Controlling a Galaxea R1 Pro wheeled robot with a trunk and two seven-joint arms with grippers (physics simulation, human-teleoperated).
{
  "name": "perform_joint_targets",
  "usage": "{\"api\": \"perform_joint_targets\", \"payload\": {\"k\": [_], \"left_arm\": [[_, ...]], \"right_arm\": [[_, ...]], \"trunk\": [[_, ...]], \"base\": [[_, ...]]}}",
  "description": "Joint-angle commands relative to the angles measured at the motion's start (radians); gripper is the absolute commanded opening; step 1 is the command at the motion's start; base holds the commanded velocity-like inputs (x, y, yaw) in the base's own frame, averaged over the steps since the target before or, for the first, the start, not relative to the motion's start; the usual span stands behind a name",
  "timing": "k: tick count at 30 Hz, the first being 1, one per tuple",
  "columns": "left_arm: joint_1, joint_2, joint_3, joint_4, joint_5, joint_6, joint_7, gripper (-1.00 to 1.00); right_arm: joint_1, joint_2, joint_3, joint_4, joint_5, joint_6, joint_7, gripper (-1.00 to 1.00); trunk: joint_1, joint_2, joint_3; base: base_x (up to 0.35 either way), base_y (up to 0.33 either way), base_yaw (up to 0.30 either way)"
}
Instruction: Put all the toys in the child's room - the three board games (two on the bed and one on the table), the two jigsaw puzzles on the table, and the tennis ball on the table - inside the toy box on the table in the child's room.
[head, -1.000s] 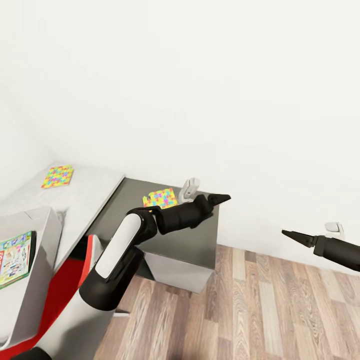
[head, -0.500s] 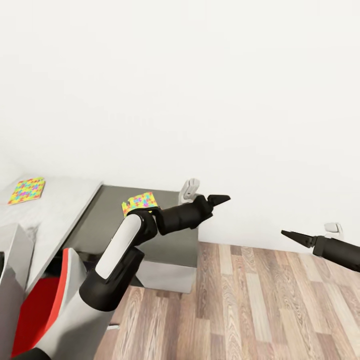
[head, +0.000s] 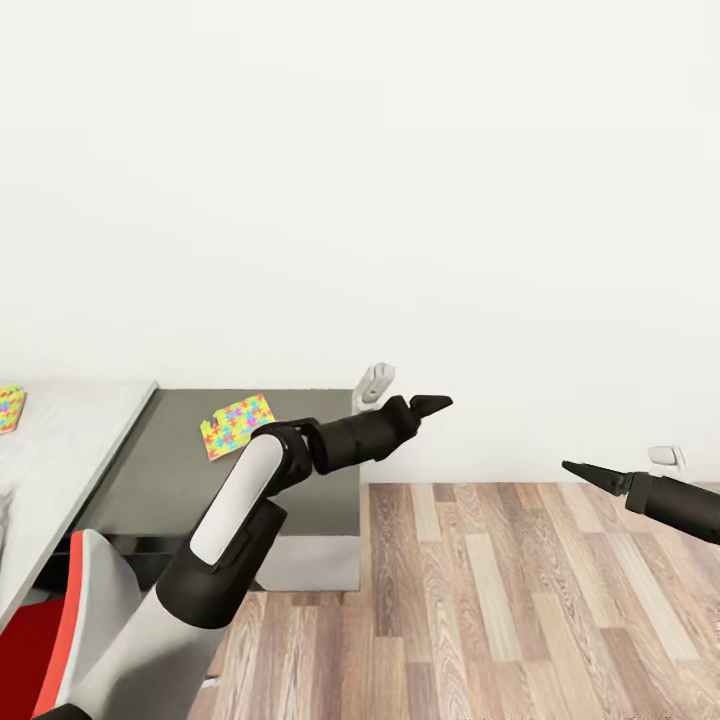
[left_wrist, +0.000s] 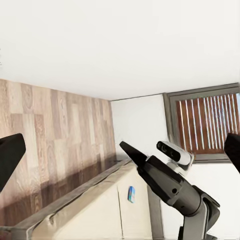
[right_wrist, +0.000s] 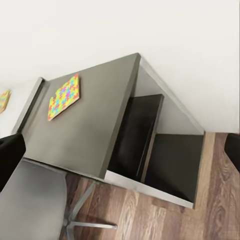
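Above the wood-plank floor (head: 520, 600): left black gripper (head: 432, 403) and right black gripper (head: 580, 470), each narrowed to a point, empty. Beyond, many-coloured flat jigsaw puzzle (head: 237, 425) flat on the dark grey side cabinet (head: 180, 470); second at the pale grey-white table (head: 60, 440) edge.

My left arm (head: 240, 500) wears a glossy white shell over matte black joints, tapering to a black pointed gripper (head: 432, 403). The right arm's black forearm (head: 675, 503) ends in a slim dark gripper (head: 585, 472) beside a small white camera housing (head: 666, 459).
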Motion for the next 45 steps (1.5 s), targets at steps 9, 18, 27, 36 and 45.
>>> {"api": "perform_joint_targets", "payload": {"k": [9,18,27,36,45], "left_arm": [[0.003,0.001,0.001,0.0,-0.003,-0.002,0.011,1.0],[0.007,0.001,0.004,0.001,-0.006,-0.006,0.011,1.0],[0.009,0.007,0.005,0.004,-0.006,-0.005,0.013,1.0],[0.01,0.008,0.005,0.007,-0.006,-0.007,0.015,1.0],[0.01,0.01,0.005,0.008,-0.006,-0.008,0.016,1.0]], "right_arm": [[0.0,0.001,0.001,0.0,-0.001,0.006,0.002,1.0],[-0.001,0.001,0.002,-0.001,-0.001,0.006,-0.002,1.0],[-0.003,0.004,0.044,-0.001,-0.002,0.006,-0.08,1.0],[-0.004,0.006,0.062,-0.001,-0.003,0.006,-0.135,1.0],[-0.004,0.006,0.065,-0.001,-0.003,0.006,-0.143,1.0]], "trunk": [[0.001,-0.002,0.006],[0.001,-0.002,0.015],[0.001,-0.002,0.023],[0.001,-0.002,0.032],[0.001,-0.002,0.04]], "base": [[0.0,0.0,-0.263],[0.0,0.0,-0.258],[0.0,0.0,-0.257],[0.0,0.0,-0.257],[0.0,0.0,-0.255]]}}
